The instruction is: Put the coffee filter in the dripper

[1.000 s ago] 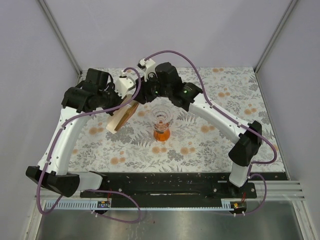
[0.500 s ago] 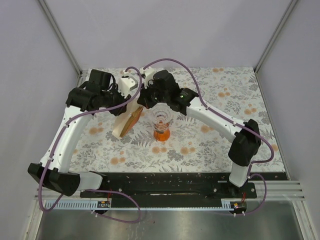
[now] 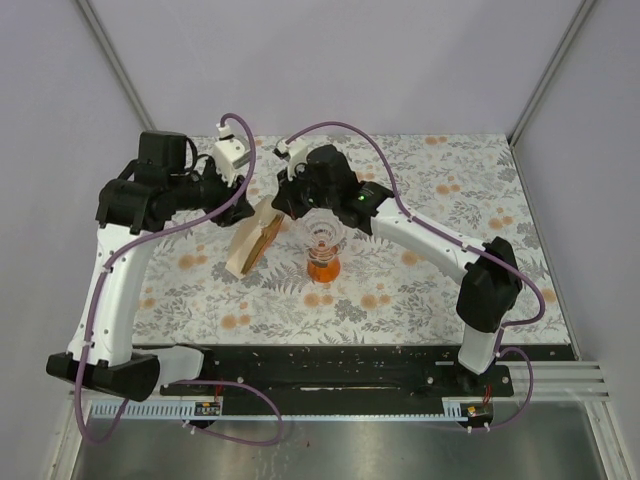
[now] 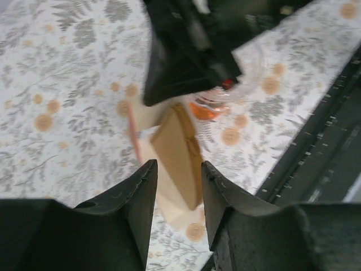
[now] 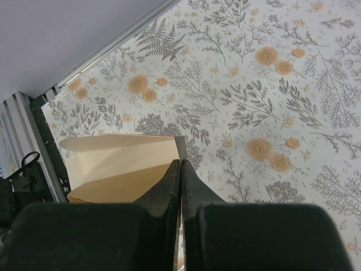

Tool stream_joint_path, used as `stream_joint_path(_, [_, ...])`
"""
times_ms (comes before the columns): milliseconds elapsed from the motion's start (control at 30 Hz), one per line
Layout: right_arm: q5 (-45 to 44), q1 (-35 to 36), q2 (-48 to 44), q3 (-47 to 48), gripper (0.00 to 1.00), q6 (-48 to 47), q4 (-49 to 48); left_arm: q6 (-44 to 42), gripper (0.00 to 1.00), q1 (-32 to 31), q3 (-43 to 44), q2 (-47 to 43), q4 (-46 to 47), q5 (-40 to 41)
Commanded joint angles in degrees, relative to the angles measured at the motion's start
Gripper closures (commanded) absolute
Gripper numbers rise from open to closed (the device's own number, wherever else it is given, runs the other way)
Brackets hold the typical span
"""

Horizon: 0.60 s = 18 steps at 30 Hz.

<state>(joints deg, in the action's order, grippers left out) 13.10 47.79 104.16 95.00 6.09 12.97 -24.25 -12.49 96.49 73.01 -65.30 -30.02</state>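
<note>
We see the right gripper [image 5: 180, 165] with its two fingers pressed flat together, pinching the near edge of the coffee filter [image 3: 250, 245]. In the right wrist view the paper fans out just past the fingertips, a pale sheet above and a light-brown one below it, with the two layers slightly parted. From above, the filter hangs tilted from that pinch, its top at the right gripper and its lower end slanting down to the left over the floral table cloth [image 3: 420, 280]. We cannot tell whether that lower end touches the cloth. The left gripper [image 4: 178, 166] faces the filter from the other side with its fingers plainly apart. In the left wrist view the brown paper shows in the gap between and beyond them, and we cannot tell whether either finger brushes it. The dripper [image 3: 322, 245] stands upright on its orange base just to the right of the filter and beneath the right wrist. The filter is outside its clear cone, beside it rather than in it.
</note>
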Motion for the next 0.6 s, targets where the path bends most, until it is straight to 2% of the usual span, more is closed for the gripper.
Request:
stream_joint_path(0, [3.2,-0.2,0.1,3.4,1.0,-0.9,-5.7,-3.4,0.61,0.1,1.0,-3.8,-6.8,-14.0])
stream_joint_path(33, [3.4,-0.2,0.3,3.9,1.0,-1.0,-5.8,-3.9,0.59,0.1,0.3,-4.4,-7.1,-14.6])
stream_joint_path(100, [4.3,-0.2,0.4,4.4,1.0,-0.8,-6.3,-3.9,0.46,0.1,-1.6,-5.2,-6.5,-14.5])
stream_joint_path(167, [5.5,-0.2,0.3,4.7,1.0,-0.3,-7.1,-1.4,0.38,0.1,-4.2,-5.8,-3.2,-12.4])
stream_joint_path(233, [6.7,-0.2,-0.3,4.4,1.0,0.2,-8.0,0.7,0.35,0.1,-6.8,-6.2,0.6,-8.5])
stream_joint_path(333, [7.5,-0.2,-1.0,3.8,1.0,0.4,-8.8,2.6,0.4,0.1,-8.0,-6.0,4.4,-4.1])
stream_joint_path(567, [8.1,-0.2,-2.9,2.4,1.0,0.3,-8.9,4.4,0.6,0.1,-9.9,-4.8,8.5,-2.9])
